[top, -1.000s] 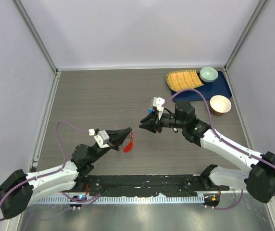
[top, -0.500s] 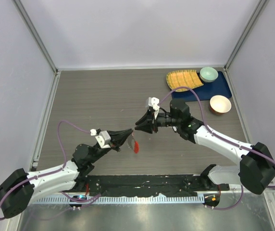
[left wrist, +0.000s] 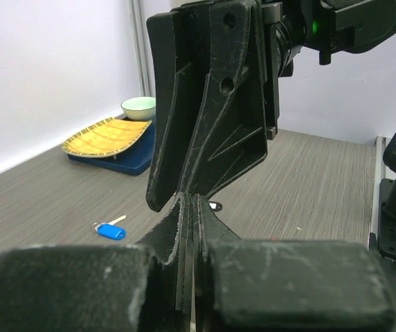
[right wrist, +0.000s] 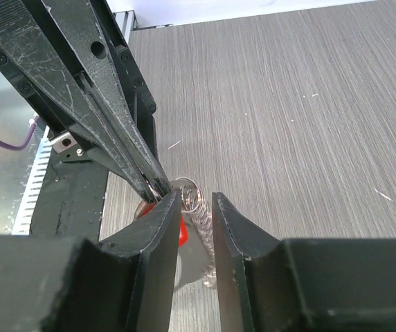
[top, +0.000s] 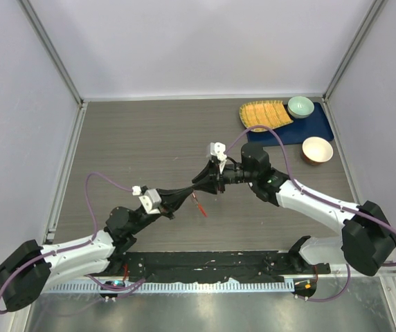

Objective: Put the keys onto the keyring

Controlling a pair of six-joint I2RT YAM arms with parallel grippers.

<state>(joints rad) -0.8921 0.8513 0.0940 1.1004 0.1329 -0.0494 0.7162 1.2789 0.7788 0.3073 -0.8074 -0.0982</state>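
My left gripper (top: 186,191) is shut on the keyring's wire loop (right wrist: 184,185) and holds it above the table. The red fob (top: 199,205) hangs below it. My right gripper (top: 196,184) meets it tip to tip. In the right wrist view its jaws (right wrist: 194,196) stand narrowly open with the silvery chain (right wrist: 203,225) hanging between them. A blue-headed key (left wrist: 109,230) and a black-headed key (left wrist: 215,206) lie on the table beyond my left gripper (left wrist: 191,204). The red-headed and silver keys are out of view.
A yellow ribbed plate (top: 265,114) and a green bowl (top: 300,106) sit on a blue mat (top: 309,130) at the back right, and a tan bowl (top: 317,149) stands beside it. A black strip (top: 212,266) runs along the near edge.
My right gripper has moved left and down to meet my left gripper's tip. My left gripper has shifted slightly right with the keyring, and the fob has swung right.
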